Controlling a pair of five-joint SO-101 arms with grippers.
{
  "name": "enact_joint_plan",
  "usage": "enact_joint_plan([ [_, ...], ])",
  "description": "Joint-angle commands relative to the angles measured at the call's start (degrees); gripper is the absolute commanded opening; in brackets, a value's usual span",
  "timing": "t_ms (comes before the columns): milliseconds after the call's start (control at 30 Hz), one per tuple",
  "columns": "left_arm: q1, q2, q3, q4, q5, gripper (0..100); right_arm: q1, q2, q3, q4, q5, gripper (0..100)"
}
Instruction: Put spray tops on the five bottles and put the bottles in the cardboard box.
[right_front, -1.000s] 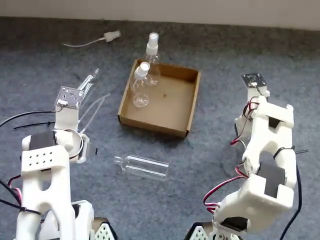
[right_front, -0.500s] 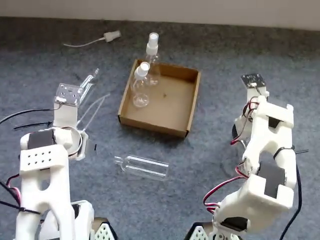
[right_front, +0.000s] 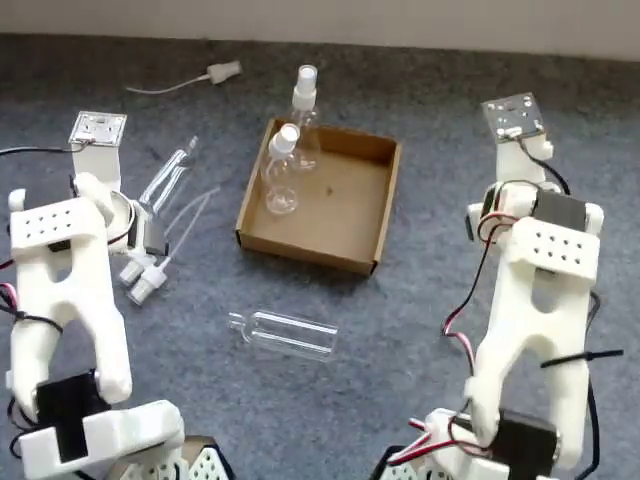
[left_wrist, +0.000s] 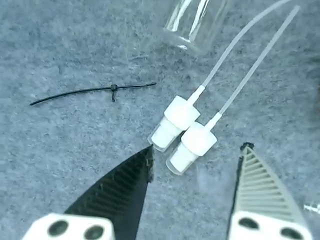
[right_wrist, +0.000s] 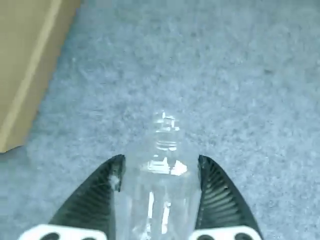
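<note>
L hand (left_wrist: 197, 149) open by spray tops (left_wrist: 175, 117); R hand (right_wrist: 160, 162) holds bottle (right_wrist: 160, 200).

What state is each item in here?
left pincer: open, over two loose spray tops
right pincer: shut on held bottle, uncapped
boxed bottles: two, capped, upright in cardboard box
middle bottle: uncapped, lying on carpet
left-side bottle: uncapped, lying down
far spray top: loose

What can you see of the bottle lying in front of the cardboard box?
The bottle is clear, glass or plastic, with a narrow neck and no spray top. It lies on its side on the grey carpet, in front of the cardboard box but apart from it; nothing else touches it.
</note>
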Motion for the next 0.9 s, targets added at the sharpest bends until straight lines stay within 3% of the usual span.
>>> enact_joint_plan([
  [0, -0.5, 0.6, -2.9, 1.5, 2.0, 25, -3.8, -11.6, 6.1, 0.0, -0.8, 2.6],
  [67, -0.2, 0.7, -1.3, 1.5, 5.8, 25, -4.6, -17.1, 11.2, -0.2, -0.7, 2.6],
  [233, -0.2, 1.2, 1.7, 0.8, 6.4, 25, -4.8, -28.9, 24.4, -4.2, -0.4, 2.6],
  [500, -0.1, 1.3, 11.7, -12.2, 6.2, 25, -4.5, -36.4, 35.3, -5.7, -0.4, 2.6],
  [733, 2.2, 1.3, 19.6, -21.2, -1.1, 25, -4.5, -37.1, 35.6, -5.6, -0.4, 2.6],
  [867, 3.0, 1.3, 22.0, -23.6, -4.5, 15, -4.4, -37.1, 35.6, -5.6, -0.4, 2.6],
])
